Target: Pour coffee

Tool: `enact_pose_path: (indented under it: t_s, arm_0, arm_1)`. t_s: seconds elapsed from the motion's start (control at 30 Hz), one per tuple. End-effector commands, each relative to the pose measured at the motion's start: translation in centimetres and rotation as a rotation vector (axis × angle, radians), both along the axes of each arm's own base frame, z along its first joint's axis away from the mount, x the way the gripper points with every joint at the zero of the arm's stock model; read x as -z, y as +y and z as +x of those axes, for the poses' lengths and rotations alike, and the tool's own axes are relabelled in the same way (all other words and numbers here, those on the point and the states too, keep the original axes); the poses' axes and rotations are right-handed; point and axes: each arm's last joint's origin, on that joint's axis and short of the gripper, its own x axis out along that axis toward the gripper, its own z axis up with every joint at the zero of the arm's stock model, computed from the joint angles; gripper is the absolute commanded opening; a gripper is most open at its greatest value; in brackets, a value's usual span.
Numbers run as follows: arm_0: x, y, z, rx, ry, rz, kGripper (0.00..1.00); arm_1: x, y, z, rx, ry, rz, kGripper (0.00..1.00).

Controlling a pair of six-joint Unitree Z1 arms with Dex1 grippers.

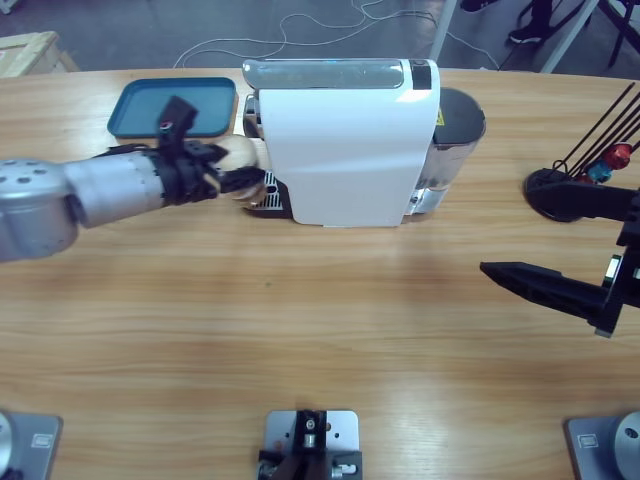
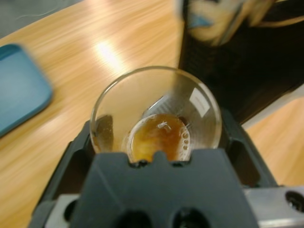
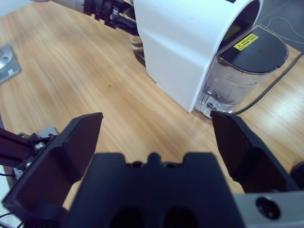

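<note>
The glass tumbler (image 2: 156,118) of coffee (image 2: 156,137), clamped in the left claw (image 2: 156,147), is best kept level beside the coffee machine (image 1: 345,140); the right claw (image 3: 156,137) is spread wide.

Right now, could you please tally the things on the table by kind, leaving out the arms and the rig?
Coffee machine: 1
Glass tumbler with coffee, held in the left gripper: 1
Blue tray: 1
Black capsule stand: 1
Capsules on the stand that can be made out, one red, one blue: 2
Total: 6
</note>
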Motion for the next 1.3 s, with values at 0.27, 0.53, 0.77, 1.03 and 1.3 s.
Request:
enact_pose_path:
  t_s: [0.27, 0.53, 0.77, 1.03, 1.3]
  arm_0:
    - [-4.0, 10.1, 11.1, -0.516, -0.056, -0.054, 0.214]
    - [0.8, 9.1, 16.2, -0.529, 0.006, -0.016, 0.214]
    - [0.0, 8.8, 18.4, -0.535, 0.105, 0.039, 0.494]
    - [0.4, 9.1, 17.0, -0.555, 0.216, 0.087, 0.499]
    - [0.6, 9.2, 16.3, -0.570, 0.258, 0.114, 0.982]
  arm_1:
    - [1.4, 0.2, 0.0, -0.022, 0.023, -0.026, 1.000]
    - [1.4, 0.2, 0.0, -0.014, 0.017, -0.024, 1.000]
    - [1.5, 0.2, 0.1, -0.010, 0.015, -0.025, 1.000]
    - [1.4, 0.1, 0.1, 0.002, 0.004, -0.022, 1.000]
    - [1.4, 0.0, 0.0, 0.011, -0.005, -0.020, 1.000]
